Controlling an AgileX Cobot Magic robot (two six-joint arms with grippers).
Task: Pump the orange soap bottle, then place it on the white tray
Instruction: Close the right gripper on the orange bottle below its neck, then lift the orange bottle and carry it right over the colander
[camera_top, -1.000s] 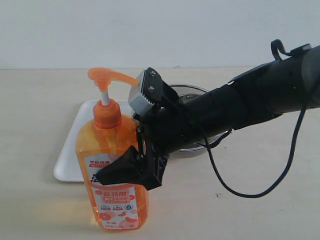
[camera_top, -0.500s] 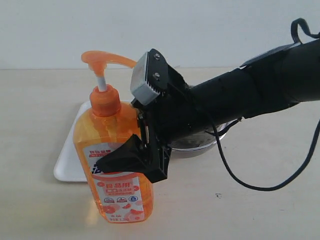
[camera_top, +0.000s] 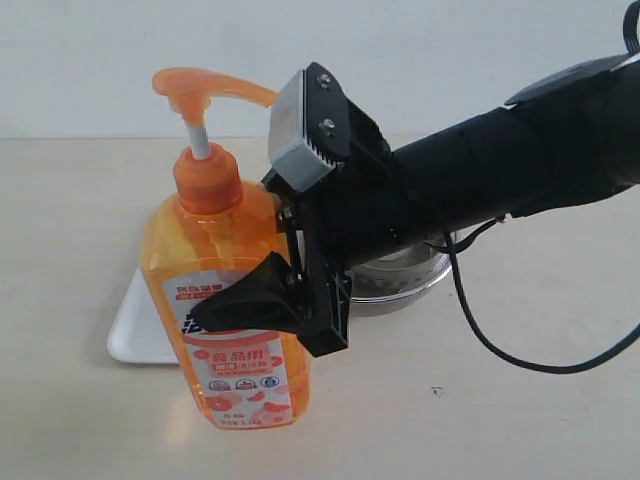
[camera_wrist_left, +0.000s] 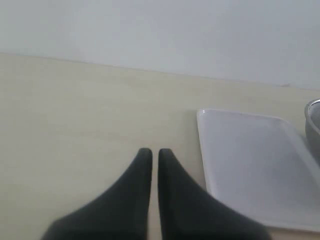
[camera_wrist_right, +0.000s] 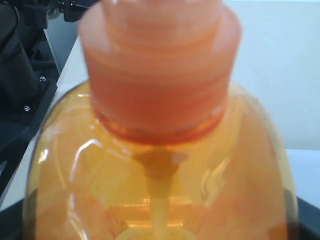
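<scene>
1. exterior view: the right gripper (camera_top: 232, 300) is clamping the orange soap bottle (camera_top: 200, 250) across its flat sides at label height. one dark finger is pressing on the front, and the other is hiding behind the bottle.
2. the grip is sitting on the wide body rather than the neck, probably because the flat faces are giving the jaws broad contact and keeping a tall, top-heavy bottle from swinging.
3. the bottle is leaning slightly and hanging just in front of the near edge of the white tray (camera_top: 135, 330), so it is not on it. i cannot tell whether its base is clear of the table (camera_top: 520, 420).
4. the pump head (camera_top: 200, 85) is riding high with the white stem showing, and nothing is pressing on it.
5. right wrist view: the bottle's shoulder (camera_wrist_right: 160, 190) is filling the frame under the orange collar (camera_wrist_right: 160, 75), which fits a gripper closed around it.
6. left wrist view: the left gripper (camera_wrist_left: 151, 156) is hovering over bare table near the tray (camera_wrist_left: 250, 160). its fingers are almost touching and holding nothing.
7. i am judging this as the carry step, with the bottle needing to travel back over the metal bowl and tip to pour.
8. counting: one bottle, one tray, one metal bowl (camera_top: 405, 285) behind the arm, and two grippers, of which only the right is appearing in the exterior view.
</scene>
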